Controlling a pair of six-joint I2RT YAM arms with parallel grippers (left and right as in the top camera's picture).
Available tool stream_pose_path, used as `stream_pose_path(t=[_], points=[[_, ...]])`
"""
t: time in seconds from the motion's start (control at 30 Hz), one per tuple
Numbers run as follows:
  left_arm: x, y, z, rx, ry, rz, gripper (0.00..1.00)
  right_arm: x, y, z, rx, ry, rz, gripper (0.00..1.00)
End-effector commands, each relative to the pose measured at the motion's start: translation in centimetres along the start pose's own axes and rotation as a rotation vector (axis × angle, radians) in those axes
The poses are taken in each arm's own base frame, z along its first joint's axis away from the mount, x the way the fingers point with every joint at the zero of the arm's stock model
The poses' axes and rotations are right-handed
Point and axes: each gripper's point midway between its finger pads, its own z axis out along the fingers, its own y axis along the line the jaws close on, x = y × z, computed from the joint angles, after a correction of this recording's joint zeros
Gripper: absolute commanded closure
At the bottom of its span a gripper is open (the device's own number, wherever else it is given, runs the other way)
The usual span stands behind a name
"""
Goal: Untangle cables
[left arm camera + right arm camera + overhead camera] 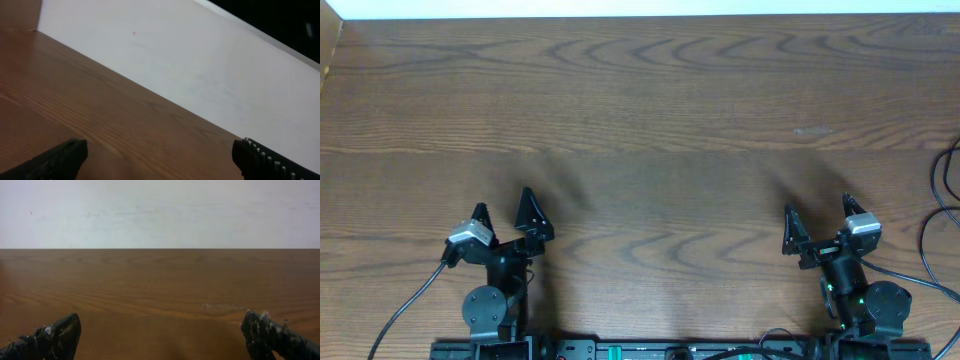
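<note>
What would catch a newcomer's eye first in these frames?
A broad wooden table fills the overhead view. At its near edge the left gripper and right gripper stand with jaws wide open, holding nothing. A thin black cord loops in at the far right edge.

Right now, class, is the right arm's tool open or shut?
Open. The right tool has its fingers wide apart, with only bare table between them.

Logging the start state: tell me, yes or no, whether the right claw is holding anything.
No, the right claw stands wide open with only the wooden table showing between its fingers.
</note>
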Motion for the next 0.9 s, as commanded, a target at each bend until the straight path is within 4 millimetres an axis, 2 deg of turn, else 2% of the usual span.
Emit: stream_pose_path(t=[0.0, 0.13, 0.33, 0.43, 0.87], points=[[0.3, 0.2, 0.0, 0.003, -0.003, 0.042, 0.02, 0.1, 0.1, 0.0, -0.004, 0.001, -0.006, 0.01], [2.2, 1.3, 0.2, -0.027, 0.045, 0.062, 0.02, 0.1, 0.1, 0.0, -0.004, 0.001, -0.006, 0.01], [2.5, 2.7, 0.1, -0.091, 0.057, 0.146, 0.02, 0.1, 0.1, 0.0, -0.004, 0.001, -0.006, 0.01], [4.7, 3.8, -0.2, -0.129, 0.150, 0.164, 0.02, 0.1, 0.1, 0.0, -0.004, 0.001, -0.006, 0.01], [4.8, 3.4, -0.2, -0.104, 0.156, 0.178, 0.02, 0.1, 0.1, 0.0, -0.004, 0.001, -0.006, 0.01]])
